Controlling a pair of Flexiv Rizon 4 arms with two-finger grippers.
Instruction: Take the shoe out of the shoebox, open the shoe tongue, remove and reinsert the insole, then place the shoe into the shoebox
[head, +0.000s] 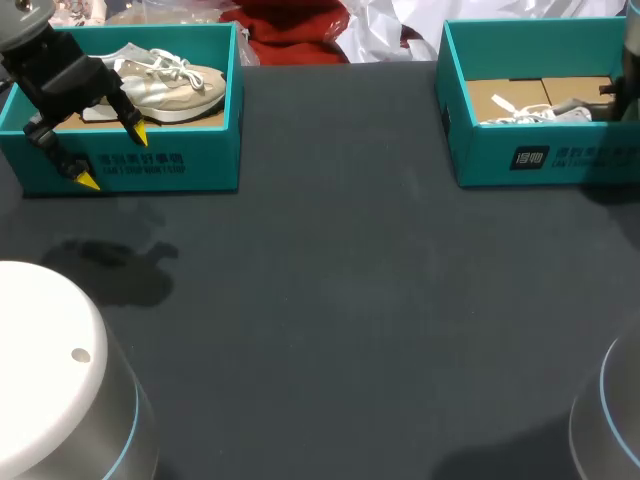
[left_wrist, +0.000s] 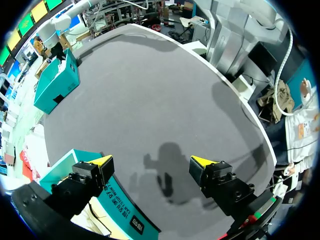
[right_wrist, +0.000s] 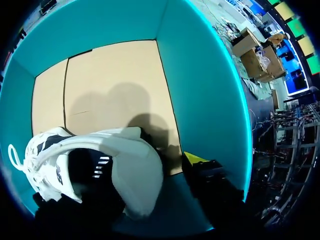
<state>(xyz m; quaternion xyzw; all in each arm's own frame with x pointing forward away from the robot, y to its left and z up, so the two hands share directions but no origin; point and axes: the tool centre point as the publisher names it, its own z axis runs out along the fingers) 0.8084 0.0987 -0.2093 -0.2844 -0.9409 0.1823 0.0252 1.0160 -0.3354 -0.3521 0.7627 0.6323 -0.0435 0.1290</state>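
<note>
dark matte desk, softly lit

a wide desk (head: 350, 300) with a plain charcoal-grey top fills the head view, its far edge running straight across. in the left wrist view the same top curves away to a thin pale edge. a soft-edged shadow (head: 110, 262) lies on the near left part of the surface, and a fainter one darkens the right side.
</note>
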